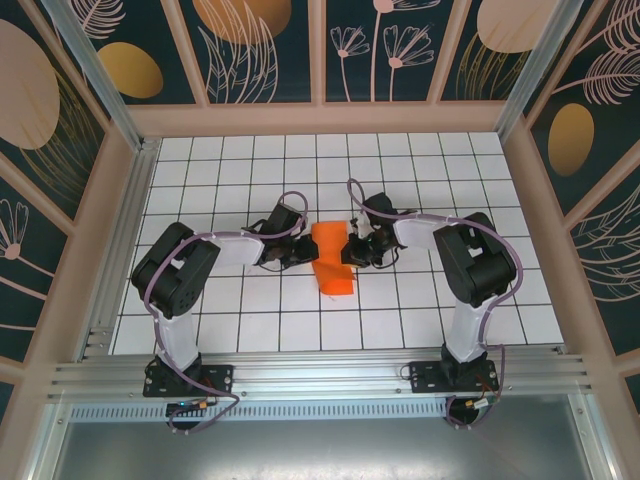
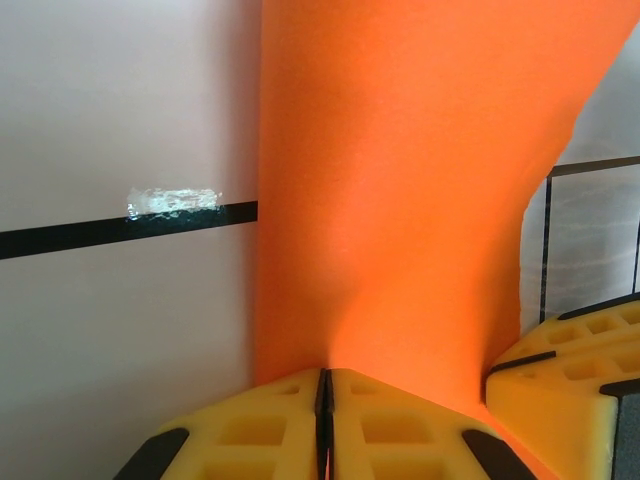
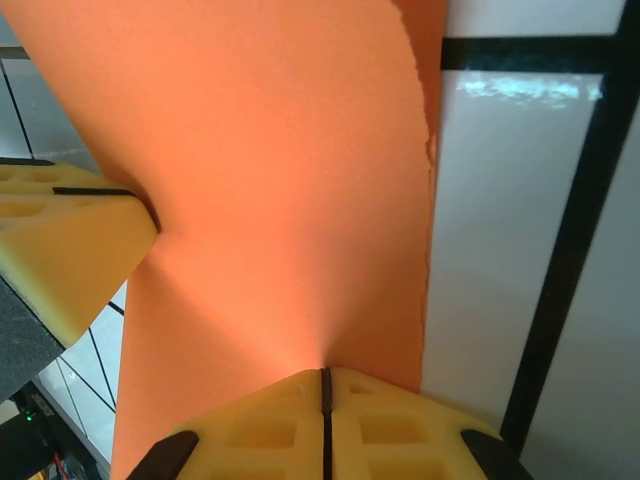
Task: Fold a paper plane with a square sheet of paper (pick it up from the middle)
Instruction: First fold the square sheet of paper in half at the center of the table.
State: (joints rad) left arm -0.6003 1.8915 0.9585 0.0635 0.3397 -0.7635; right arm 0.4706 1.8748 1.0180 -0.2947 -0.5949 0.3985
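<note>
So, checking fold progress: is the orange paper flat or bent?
Bent: the orange paper curves between the left gripper and right gripper, both shut on its edges.

Table centre blocked: left gripper [image 1: 298, 250] and right gripper [image 1: 354, 248] face each other, fingertips close, both pinched on folded orange sheet [image 1: 333, 262] filling the gap between them. Left arm [image 1: 178, 272] and right arm [image 1: 474, 262] occupy mid-left and mid-right tiles. Far rows of grid table [image 1: 250, 165] free; near tiles between arm bases free. Wooden walls [image 1: 322, 118] close back and sides. Aluminium rail [image 1: 320, 372] bounds near edge.
</note>
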